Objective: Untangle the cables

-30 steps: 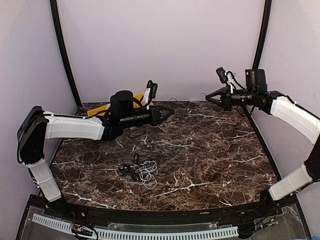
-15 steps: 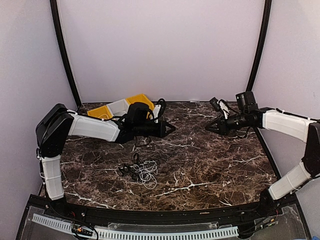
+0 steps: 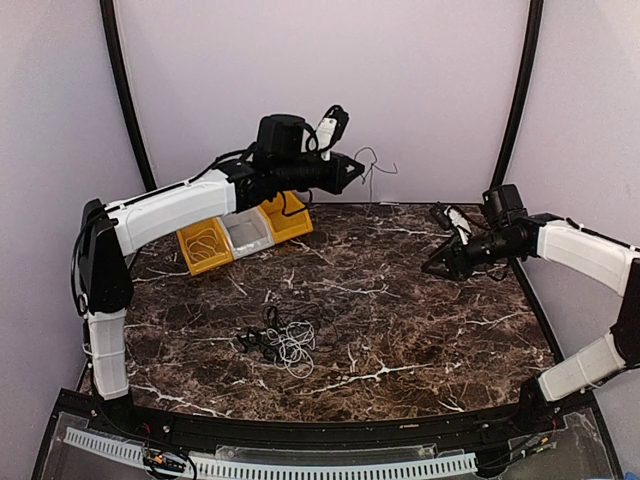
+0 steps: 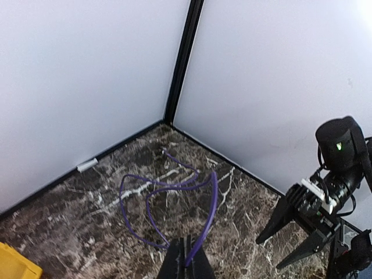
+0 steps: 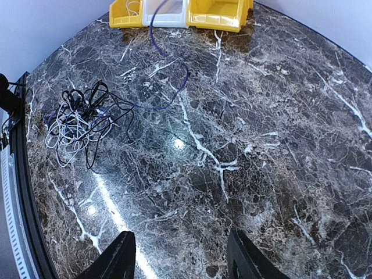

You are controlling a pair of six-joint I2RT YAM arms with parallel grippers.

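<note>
The cables lie in a palm-sized tangle (image 3: pixel 285 340) of white, grey and black cords on the marble table (image 3: pixel 420 330); the right wrist view has the tangle (image 5: pixel 81 119) at its left. My left gripper (image 3: pixel 355 172) is raised high near the back wall, shut on a thin purple cable (image 4: pixel 200 226). That purple cable (image 3: pixel 375 163) loops out beyond the jaws. In the right wrist view it runs toward the bins; whether it is caught in the tangle I cannot tell. My right gripper (image 3: pixel 432 266) hangs open and empty at the right, its fingers (image 5: pixel 119 258) wide apart.
Yellow and white bins (image 3: pixel 245 232) stand at the back left, one holding a coiled cord; the same bins (image 5: pixel 180 11) fill the top of the right wrist view. The left wrist view has the right gripper (image 4: pixel 268 254) at its right edge. Walls close in the back and sides.
My left arm has lifted a little higher near the back wall with the purple cable, uncovering the bins. My right gripper has opened and dropped toward the table.
</note>
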